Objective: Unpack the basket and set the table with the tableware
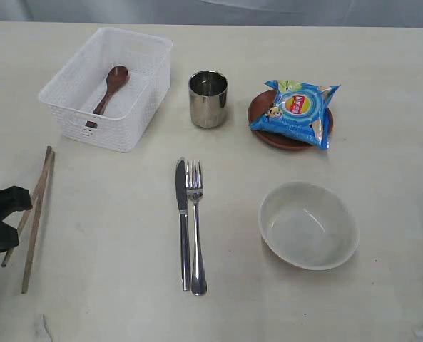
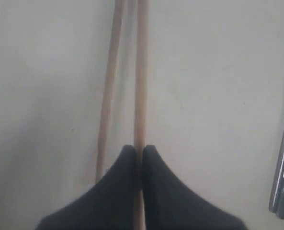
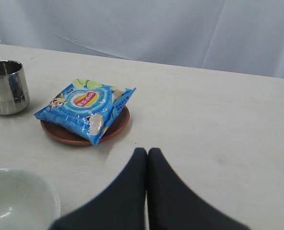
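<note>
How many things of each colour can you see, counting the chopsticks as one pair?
Shiny silver: 3 (knife, fork, cup)
Brown: 3 (spoon, plate, chopsticks)
White or cream: 2 (basket, bowl)
Blue: 1 (chip bag)
Total: 9

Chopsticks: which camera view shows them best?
The exterior view: both chopsticks show nearly full length, one held in the left claw and one on the table, only the claw covering a bit. The left wrist view shows just part of their shafts; the right wrist view shows none.
</note>
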`<state>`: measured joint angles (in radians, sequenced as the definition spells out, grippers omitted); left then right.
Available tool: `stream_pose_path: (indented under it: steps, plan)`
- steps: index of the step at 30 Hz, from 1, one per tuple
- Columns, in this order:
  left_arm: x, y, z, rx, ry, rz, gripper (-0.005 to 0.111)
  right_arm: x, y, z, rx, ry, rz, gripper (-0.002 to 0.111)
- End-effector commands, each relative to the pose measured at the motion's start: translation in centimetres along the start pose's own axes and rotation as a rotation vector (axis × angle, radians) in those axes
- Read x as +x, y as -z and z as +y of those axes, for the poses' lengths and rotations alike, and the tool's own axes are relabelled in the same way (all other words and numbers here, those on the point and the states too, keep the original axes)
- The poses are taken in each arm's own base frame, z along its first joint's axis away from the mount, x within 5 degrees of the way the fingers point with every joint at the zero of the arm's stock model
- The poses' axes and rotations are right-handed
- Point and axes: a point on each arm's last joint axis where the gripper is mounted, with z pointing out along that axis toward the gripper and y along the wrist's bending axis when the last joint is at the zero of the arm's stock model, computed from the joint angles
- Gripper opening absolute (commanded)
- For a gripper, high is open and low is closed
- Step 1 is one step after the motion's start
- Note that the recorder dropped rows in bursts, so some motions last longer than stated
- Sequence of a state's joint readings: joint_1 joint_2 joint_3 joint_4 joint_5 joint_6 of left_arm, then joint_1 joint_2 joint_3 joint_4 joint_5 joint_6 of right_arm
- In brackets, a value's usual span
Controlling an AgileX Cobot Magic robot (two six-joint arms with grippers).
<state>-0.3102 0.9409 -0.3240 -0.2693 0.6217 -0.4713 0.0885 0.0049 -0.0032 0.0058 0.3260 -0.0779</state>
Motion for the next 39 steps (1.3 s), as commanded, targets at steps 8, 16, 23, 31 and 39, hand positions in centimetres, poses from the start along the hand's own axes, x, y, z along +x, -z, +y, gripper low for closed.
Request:
stream_pose_path:
  steps: [8, 16, 23, 31, 39]
  plan:
    - [-0.9, -2.1, 0.1, -0.024, -0.03, -0.024, 0.001, 0.0, 0.0, 0.0, 0.007, 0.003, -0.005, 0.0]
    - [-1.3, -2.9, -0.2, -0.011, -0.011, -0.029, 0.035, 0.0, 0.0, 0.0, 0.007, 0.003, -0.005, 0.0]
    - [-1.8, -3.2, -0.3, -0.008, -0.077, -0.067, 0.036, 0.0, 0.0, 0.0, 0.007, 0.003, -0.005, 0.0]
    - [-4.3, -1.5, -1.5, -0.097, -0.222, -0.124, 0.036, 0.0, 0.0, 0.0, 0.007, 0.003, -0.005, 0.0]
    - [-7.6, -0.9, -0.1, -0.547, -0.288, 0.049, 0.043, 0.0, 0.0, 0.0, 0.007, 0.003, -0.005, 0.0]
